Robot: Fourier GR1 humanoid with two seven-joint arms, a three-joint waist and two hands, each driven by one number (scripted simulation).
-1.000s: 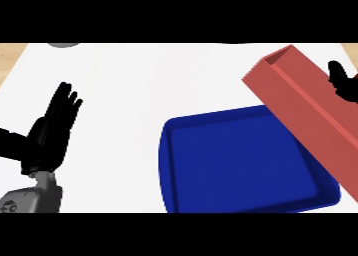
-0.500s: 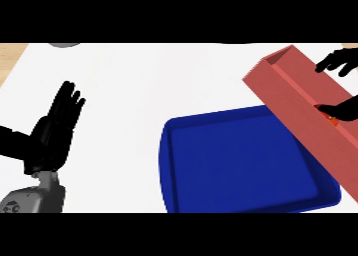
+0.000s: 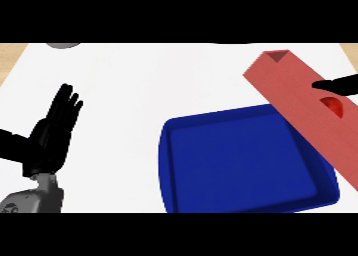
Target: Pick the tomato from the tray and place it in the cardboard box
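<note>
White countertop is filling most of the frame, with a strip of wood showing at the upper left and upper right. I am seeing the blue tray (image 3: 248,165) at the lower right with nothing lying on its floor. The tomato (image 3: 331,106) is showing as a red patch inside the long box (image 3: 307,107), whose long axis is running from upper centre-right down to the lower right edge. My right hand (image 3: 346,84) is entering from the right edge, just above the tomato and apart from it; I cannot tell how its fingers are set. My left hand (image 3: 53,135) is resting at the left, fingers straight and up, well apart from the box. I judge the placing nearly done.
</note>
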